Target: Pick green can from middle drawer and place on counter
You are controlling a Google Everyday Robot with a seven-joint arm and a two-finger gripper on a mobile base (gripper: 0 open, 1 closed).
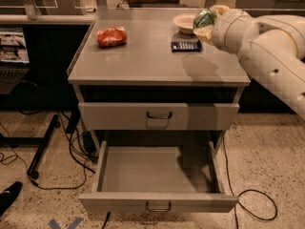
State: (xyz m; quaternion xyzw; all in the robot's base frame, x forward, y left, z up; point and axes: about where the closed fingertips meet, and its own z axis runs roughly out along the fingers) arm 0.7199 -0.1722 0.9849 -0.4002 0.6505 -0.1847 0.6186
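Observation:
The green can (204, 18) is held in my gripper (206, 25) at the end of my white arm, above the right part of the counter (143, 51), next to a pale bowl. The can is off the surface, over the spot just right of a dark flat snack bar. The middle drawer (157, 175) is pulled wide open below and its grey floor is bare. The drawer above it (158, 116) is closed.
A red crinkly snack bag (111, 36) lies at the counter's back left. A pale bowl (185, 22) and a dark flat snack bar sit at the back right. Cables and a stand foot lie on the floor to the left (43, 151).

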